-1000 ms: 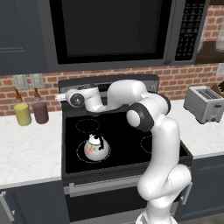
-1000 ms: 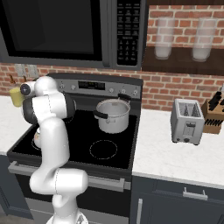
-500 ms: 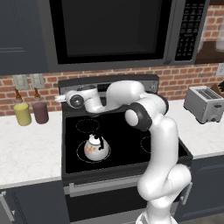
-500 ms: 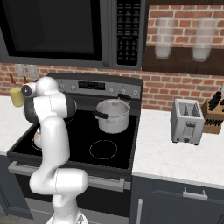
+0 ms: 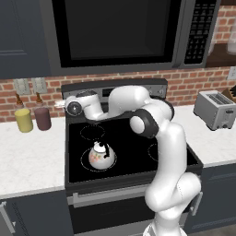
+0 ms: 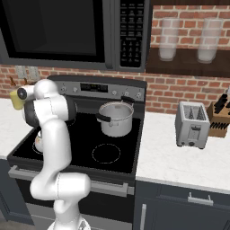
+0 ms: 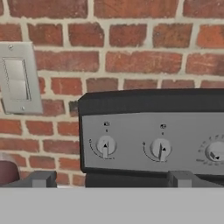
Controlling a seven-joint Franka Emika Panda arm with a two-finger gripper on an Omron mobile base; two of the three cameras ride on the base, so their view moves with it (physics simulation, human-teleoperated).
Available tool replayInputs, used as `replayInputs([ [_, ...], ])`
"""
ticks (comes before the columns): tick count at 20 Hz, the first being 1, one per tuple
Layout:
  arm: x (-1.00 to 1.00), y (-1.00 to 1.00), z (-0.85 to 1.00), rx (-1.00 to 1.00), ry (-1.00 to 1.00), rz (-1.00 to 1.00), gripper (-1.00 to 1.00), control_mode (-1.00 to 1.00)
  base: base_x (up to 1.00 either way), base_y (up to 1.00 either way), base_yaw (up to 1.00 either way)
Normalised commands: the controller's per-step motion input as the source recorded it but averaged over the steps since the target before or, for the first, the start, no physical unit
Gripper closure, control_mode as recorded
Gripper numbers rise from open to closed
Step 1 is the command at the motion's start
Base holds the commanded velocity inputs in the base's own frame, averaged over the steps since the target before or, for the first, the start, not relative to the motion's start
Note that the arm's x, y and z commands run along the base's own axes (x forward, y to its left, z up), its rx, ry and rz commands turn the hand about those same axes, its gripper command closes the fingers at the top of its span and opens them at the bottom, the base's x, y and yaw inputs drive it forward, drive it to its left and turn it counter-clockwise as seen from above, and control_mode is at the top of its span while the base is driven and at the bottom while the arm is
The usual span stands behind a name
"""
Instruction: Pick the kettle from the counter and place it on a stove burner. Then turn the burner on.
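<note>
White kettle (image 5: pixel 100 155) is sitting on the front-left burner (image 5: pixel 96 161), lower left of the left base view, so placing looks done. The hand (image 7: pixel 111 179), fingers spread and holding nothing, is facing the knobs (image 7: pixel 106 145) at the stove's back panel; turning one comes next. Brick wall (image 7: pixel 131 48) is backing the white worktop (image 5: pixel 27 156).

Even, soft rendered light, faint shadows, no glare, slightly pixelated.
</note>
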Motion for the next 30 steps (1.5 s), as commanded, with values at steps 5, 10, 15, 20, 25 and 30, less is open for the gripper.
replayInputs([
  [5, 0.0, 0.0, 0.0, 0.0, -0.01, -0.01, -1.0, -1.0, 0.0, 0.0, 0.0],
  [10, 0.25, 0.0, -0.01, 0.0, 0.0, 0.0, -1.0, -1.0, 0.0, 0.0, 0.0],
  [15, 0.44, 0.0, 0.0, 0.0, 0.0, 0.0, -1.0, -1.0, 0.0, 0.0, 0.0],
  [20, 0.33, 0.0, 0.0, 0.0, 0.0, 0.0, -1.0, -1.0, 0.0, 0.0, 0.0],
  [25, 0.04, 0.0, -0.09, 0.0, 0.0, 0.0, -1.0, -1.0, 0.0, 0.0, 0.0],
  [30, -0.14, 0.0, -0.16, 0.0, 0.0, 0.0, -1.0, -1.0, 0.0, 0.0, 0.0],
])
